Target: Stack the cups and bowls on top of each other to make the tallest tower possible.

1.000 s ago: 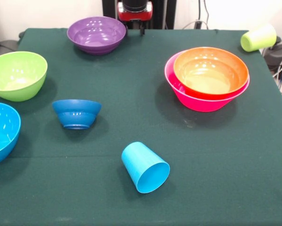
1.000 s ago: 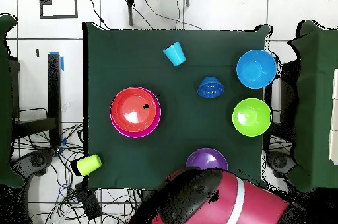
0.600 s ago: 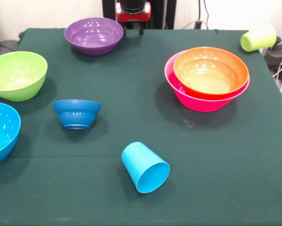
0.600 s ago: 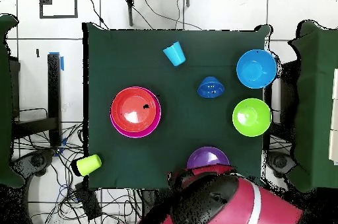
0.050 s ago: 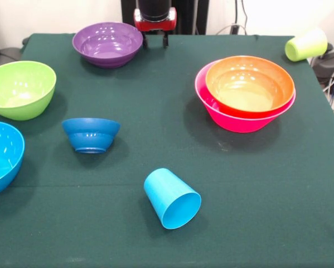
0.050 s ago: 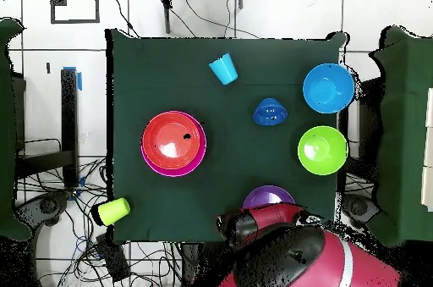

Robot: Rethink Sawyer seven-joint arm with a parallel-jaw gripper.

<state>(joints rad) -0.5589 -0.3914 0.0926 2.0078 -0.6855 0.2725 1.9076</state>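
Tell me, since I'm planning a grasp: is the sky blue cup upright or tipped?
Tipped. The sky blue cup lies on its side, its open mouth showing.

Green-clothed table (image 5: 256,184) (bowls (image 5: 22,88), cups (image 5: 172,199) scattered)

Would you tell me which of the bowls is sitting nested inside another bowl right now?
The orange bowl: it sits inside the pink bowl, whose rim shows around it. The purple, lime green, dark blue and sky blue bowls each stand alone.
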